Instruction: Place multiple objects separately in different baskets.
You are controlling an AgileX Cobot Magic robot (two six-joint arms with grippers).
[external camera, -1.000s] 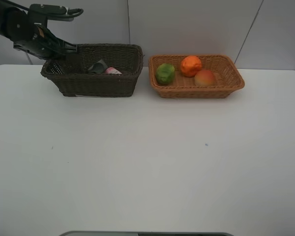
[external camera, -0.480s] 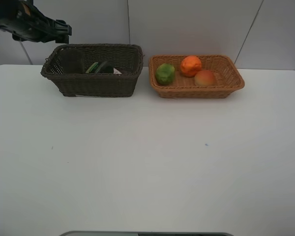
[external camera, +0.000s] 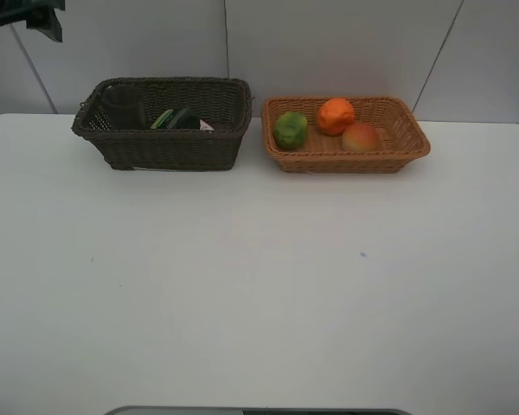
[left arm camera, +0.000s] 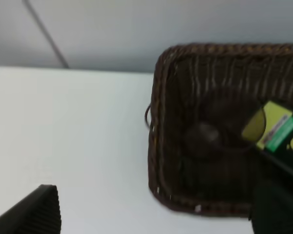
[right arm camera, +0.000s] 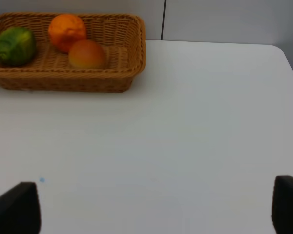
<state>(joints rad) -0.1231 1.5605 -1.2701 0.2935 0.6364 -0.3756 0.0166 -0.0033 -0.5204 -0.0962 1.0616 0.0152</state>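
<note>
While wide open, left end effector (left arm camera: 151,214), empty

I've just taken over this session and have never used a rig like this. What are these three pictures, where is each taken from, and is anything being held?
It is a two-armed robot at a white table. The wide picture comes from a camera mounted high, looking down. The other two come from cameras on each wrist; the dark shapes at their lower corners are the gripper fingers.

At the back stand two baskets. The dark brown basket holds a dark bottle with a green label; its other contents are hard to make out. The tan basket holds a green fruit, an orange and a mango.

The left gripper looks down at the dark basket; the right gripper hangs over bare table. Both are open and hold nothing.
</note>
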